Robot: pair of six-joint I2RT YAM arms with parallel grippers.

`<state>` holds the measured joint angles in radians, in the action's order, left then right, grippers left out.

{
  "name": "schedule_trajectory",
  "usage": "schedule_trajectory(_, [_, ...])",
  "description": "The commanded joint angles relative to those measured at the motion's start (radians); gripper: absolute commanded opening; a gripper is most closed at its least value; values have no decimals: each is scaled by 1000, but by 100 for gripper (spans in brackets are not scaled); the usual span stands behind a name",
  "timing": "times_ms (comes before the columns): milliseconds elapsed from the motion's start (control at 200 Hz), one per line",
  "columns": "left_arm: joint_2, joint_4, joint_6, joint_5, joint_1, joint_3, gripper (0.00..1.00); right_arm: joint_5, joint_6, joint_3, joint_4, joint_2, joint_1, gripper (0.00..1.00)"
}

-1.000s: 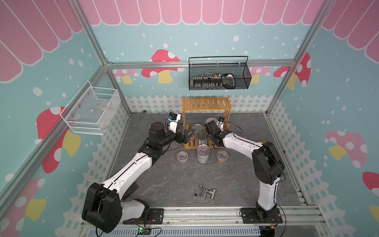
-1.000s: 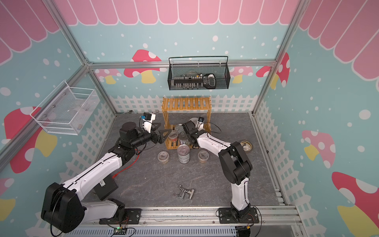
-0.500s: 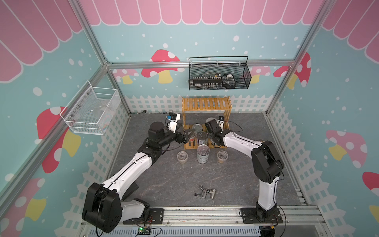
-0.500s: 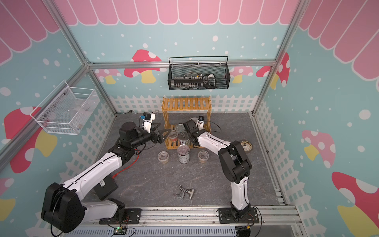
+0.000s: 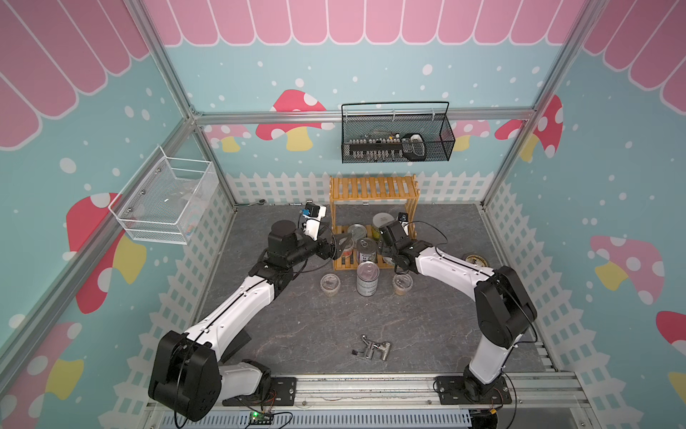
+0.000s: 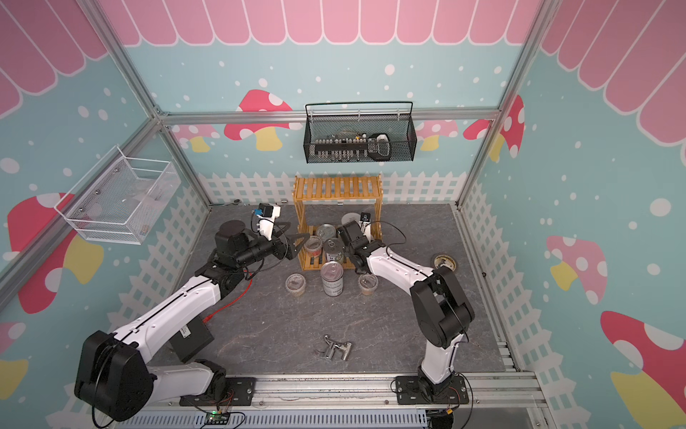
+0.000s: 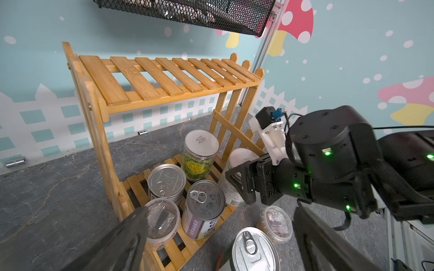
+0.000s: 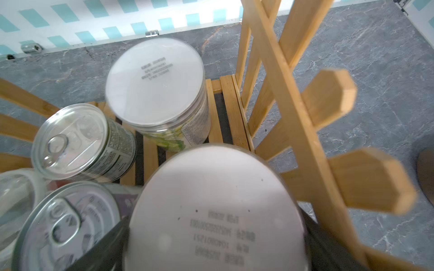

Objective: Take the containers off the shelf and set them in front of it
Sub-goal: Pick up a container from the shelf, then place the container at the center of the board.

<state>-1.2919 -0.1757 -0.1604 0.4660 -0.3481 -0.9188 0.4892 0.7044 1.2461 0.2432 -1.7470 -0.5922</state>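
Observation:
The wooden shelf (image 5: 373, 189) stands at the back wall. Its lower tier holds two tin cans (image 7: 166, 180) (image 7: 203, 206), a clear cup (image 7: 162, 220) and two white-lidded jars (image 8: 153, 82). My right gripper (image 8: 216, 234) is shut on the front jar (image 7: 237, 159), with a finger on each side of its lid. My left gripper (image 7: 218, 234) hangs open at the shelf's front left, one finger (image 7: 126, 239) beside the clear cup. On the floor in front stand a cup (image 5: 330, 284), a tin can (image 5: 367, 276) and another cup (image 5: 402, 284).
A black wire basket (image 5: 397, 141) hangs on the back wall above the shelf and a white wire basket (image 5: 163, 200) on the left wall. A tape roll (image 5: 475, 259) lies right of the shelf. A small metal part (image 5: 371, 349) lies near the front rail.
The right gripper's jaws have closed onto the front white-lidded jar on the lower tier. The left arm has hardly moved.

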Motion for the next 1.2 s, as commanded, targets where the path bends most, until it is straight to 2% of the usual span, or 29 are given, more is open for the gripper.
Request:
schedule_trajectory(0, [0,1,10,23,7,3,99,-27,-86,-47,-90,94,-18,74])
schedule_trajectory(385, [-4,-1,9,26,8,2,99,-111,-234,-146,-70,353,-77,73])
schedule_trajectory(756, [-13,-1,6,36,8,-6,99,31,-269,-249,141,608,-83,74])
schedule_trajectory(836, [-15,-1,2,44,7,-7,99,41,-239,-290,170,640,-50,74])
schedule_trajectory(936, [-17,-1,-1,50,8,-5,99,-5,-191,-356,172,677,25,73])
schedule_trajectory(1126, [-12,-1,-5,51,8,2,99,-179,-170,-506,44,693,176,73])
schedule_trajectory(1196, [-10,0,-6,52,8,3,99,-198,-165,-541,-1,668,197,73])
